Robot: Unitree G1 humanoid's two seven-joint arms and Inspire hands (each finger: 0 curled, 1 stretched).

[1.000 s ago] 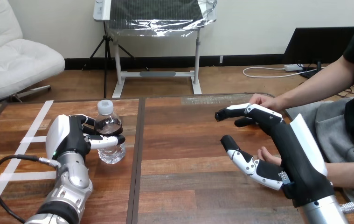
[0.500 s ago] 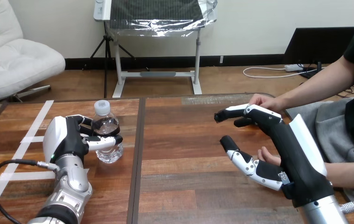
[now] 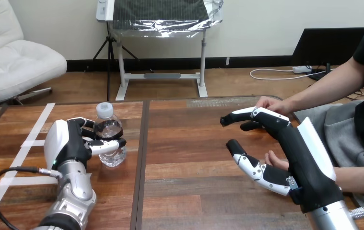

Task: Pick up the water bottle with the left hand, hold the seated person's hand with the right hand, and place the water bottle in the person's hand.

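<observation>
Behind the right hand [image 3: 307, 165], the person's nearer hand [image 3: 275, 159], mostly obscured.

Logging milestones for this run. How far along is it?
Done: the left hand has its fingers curled round the bottle. In hand: the bottle sits low at the table, lift not evident; the right hand is open between the person's upper hand and the person's lower hand, no fingers round either. Left: grip the person's hand, carry the bottle across, place it there.
</observation>
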